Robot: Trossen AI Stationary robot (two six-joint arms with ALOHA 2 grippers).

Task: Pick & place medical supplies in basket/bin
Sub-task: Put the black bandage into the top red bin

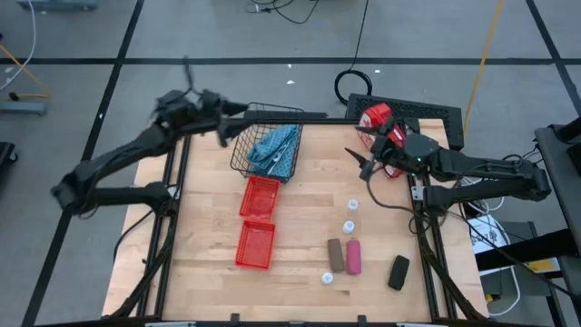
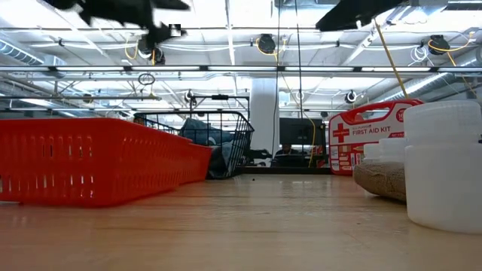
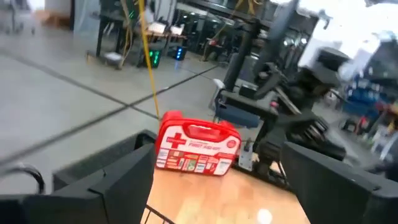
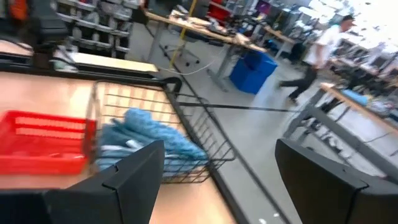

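From above, the light-blue pouch already lies in the wire basket at the far edge of the bench. The supplies not yet binned sit at the near right: a brown roll and a pink roll side by side, long axes running front to back, a black roll further right, and white vials just beyond them. The right tool hovers partly open and empty beside the first-aid case — the nearer arm, I judge; the rolls lie toward the near edge from it. The left tool, also spread and empty, hangs by the basket's far corner, well apart from them.

At bench height, two red bins stand left, the basket behind.

The left wrist camera faces the case between open fingers.

The right wrist camera looks across at basket and pouch — away from the rolls.
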